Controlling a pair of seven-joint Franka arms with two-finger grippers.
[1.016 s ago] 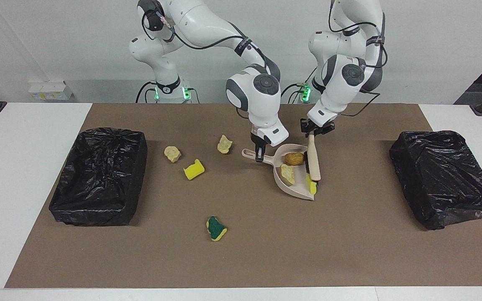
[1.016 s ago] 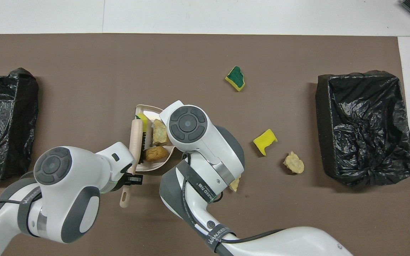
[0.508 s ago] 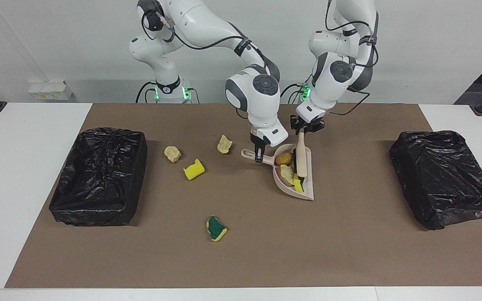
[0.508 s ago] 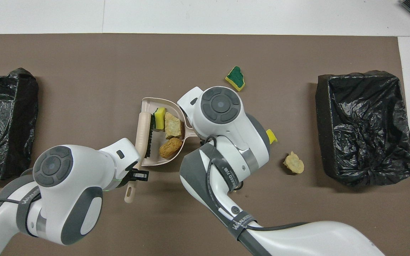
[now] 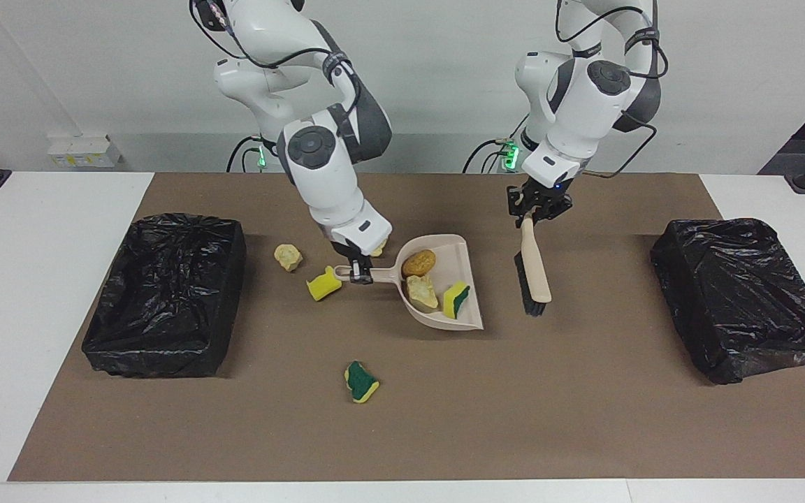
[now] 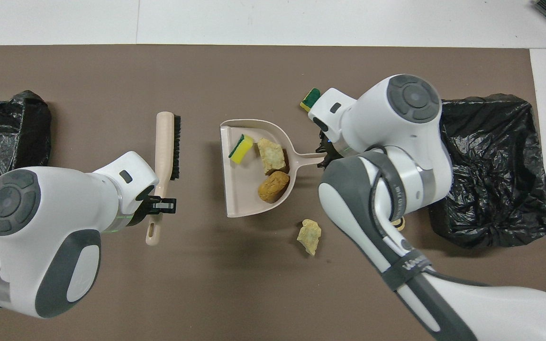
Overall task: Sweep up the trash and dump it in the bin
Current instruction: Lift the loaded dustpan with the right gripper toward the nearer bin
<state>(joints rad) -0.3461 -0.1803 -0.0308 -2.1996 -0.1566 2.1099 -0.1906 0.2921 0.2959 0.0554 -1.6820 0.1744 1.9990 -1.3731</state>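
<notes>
Three scraps in beige dustpan mid-desk: orange-brown lump, pale tan foam lump, yellow-and-green sponge piece; dustpan handle clamped in right hand, closed on it. Four more scraps loose on brown mat: yellow sponge bit just beside handle end, tan lump near black-lined bin at right arm's end, another tan lump nearer robots than pan, green-topped piece farther out. Left hand closed on beige brush handle, brush held well above mat, bristles towards pan; 2nd bin at left arm's end.
</notes>
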